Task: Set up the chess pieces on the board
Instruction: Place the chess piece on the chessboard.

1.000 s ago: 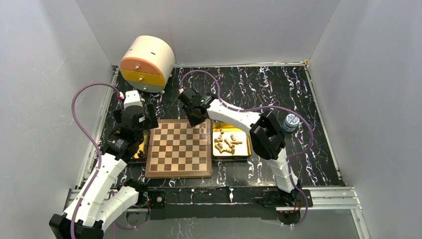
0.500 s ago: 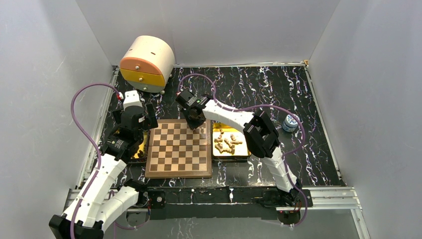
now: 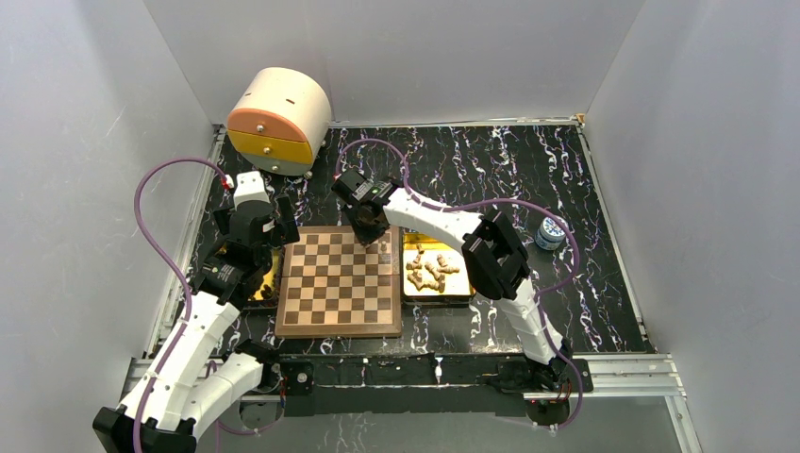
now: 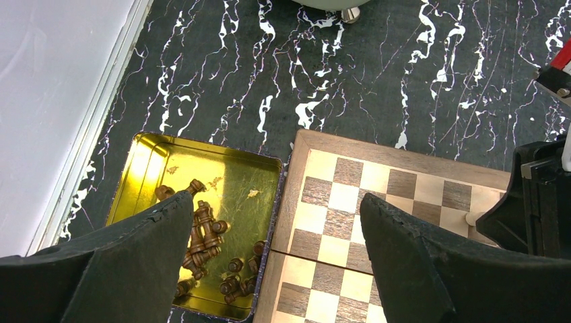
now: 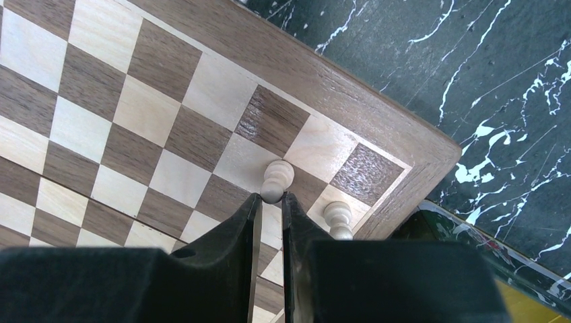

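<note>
Pinching a light pawn (image 5: pixel 277 179) at its fingertips, the right gripper (image 5: pixel 271 198) stood nearly closed over a corner of the board (image 5: pixel 135 121), a second pawn (image 5: pixel 337 217) standing just beside its fingers.

Left fingers (image 4: pixel 135 269) wide apart, right fingers (image 5: pixel 222 269) pinched

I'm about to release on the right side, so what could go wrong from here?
The right pincer grips the pawn only at its fingertips, so it may tip on release. A second pawn stands close beside one finger; opening could knock it over. Both are near the corner of the board, so a toppled piece might roll off.
</note>
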